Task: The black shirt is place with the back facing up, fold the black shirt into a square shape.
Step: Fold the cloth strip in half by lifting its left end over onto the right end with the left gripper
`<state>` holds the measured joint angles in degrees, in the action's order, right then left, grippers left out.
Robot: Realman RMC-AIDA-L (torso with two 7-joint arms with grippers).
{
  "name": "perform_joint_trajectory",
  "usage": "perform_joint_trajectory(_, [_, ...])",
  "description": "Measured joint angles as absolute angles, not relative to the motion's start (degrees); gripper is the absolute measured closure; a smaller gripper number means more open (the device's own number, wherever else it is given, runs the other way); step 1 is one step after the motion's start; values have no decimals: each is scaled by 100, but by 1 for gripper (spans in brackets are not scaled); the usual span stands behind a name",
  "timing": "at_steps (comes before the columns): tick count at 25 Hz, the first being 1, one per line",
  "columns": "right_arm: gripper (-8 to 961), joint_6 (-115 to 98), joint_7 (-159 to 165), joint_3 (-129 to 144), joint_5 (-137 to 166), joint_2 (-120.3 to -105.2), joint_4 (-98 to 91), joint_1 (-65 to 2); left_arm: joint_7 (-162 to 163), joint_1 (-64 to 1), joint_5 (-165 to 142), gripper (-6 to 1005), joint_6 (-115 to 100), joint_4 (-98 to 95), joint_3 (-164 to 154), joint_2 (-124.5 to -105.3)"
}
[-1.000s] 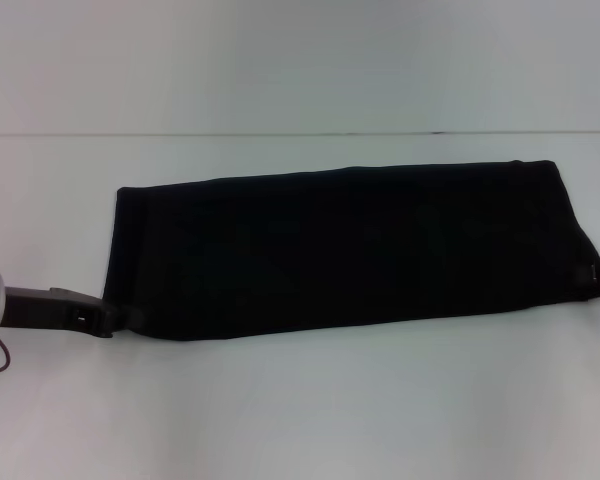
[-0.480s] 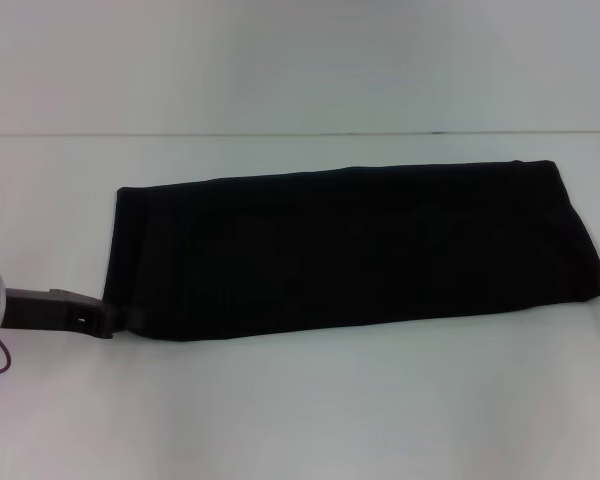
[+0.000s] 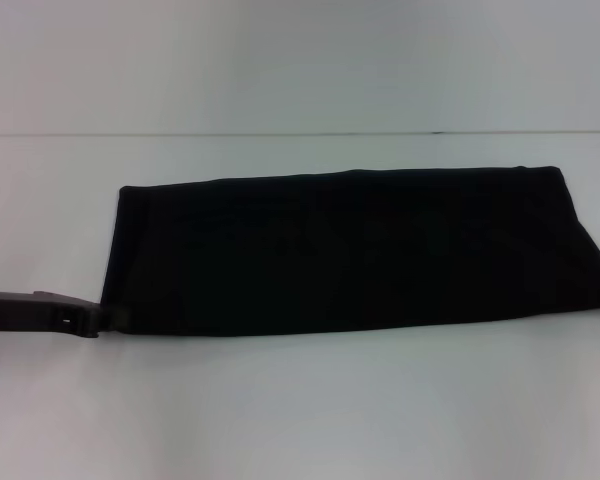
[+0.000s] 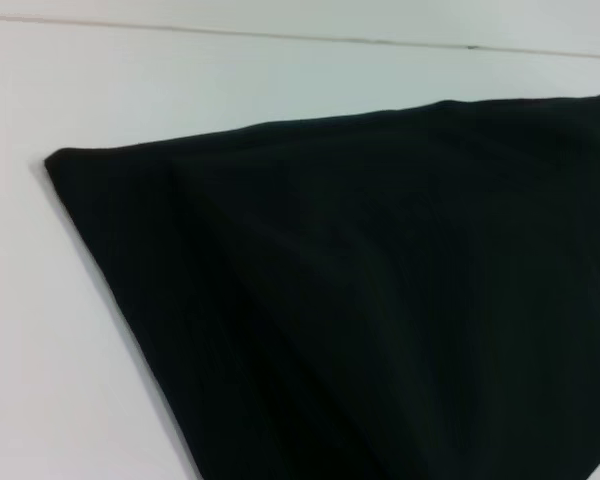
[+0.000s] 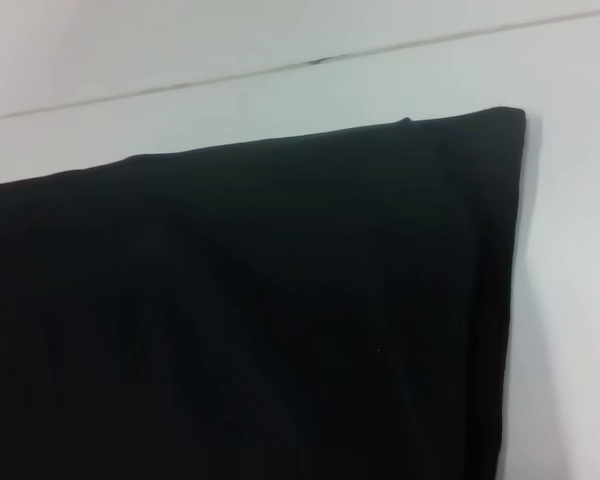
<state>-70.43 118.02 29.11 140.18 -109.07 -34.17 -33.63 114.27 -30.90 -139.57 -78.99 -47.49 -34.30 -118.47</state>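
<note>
Item: large matte black soft cloth shirt (image 3: 350, 250), lying flat on the white table (image 3: 300, 410) as a long horizontal band, its long edges already doubled in; judged partway through the fold, with an end-to-end fold still needed for a square.

Left gripper (image 3: 92, 322): black, at the band's near-left corner, apparently placed there to take that end. Whether its fingers are closed on cloth cannot be told; the tips merge with the dark fabric.

Right gripper: not visible in the head view; the band's right end reaches the frame edge.

Wrist views: each shows only one end of the cloth, no fingers. Sleeves and neckline are hidden inside the fold.
</note>
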Motion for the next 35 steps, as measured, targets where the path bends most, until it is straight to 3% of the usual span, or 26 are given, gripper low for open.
perform_joint_trajectory(33, [949, -7627, 11499, 2341, 14009, -10937, -3478, -3133, 11338, -2985, -13967, 980, -8145, -4797, -3310, -11810])
perform_joint_trajectory(35, [915, -7727, 11498, 2264, 13980, -10921, -3525, -3141, 11354, -2998, -13967, 980, -8202, -4845, -3297, -11798])
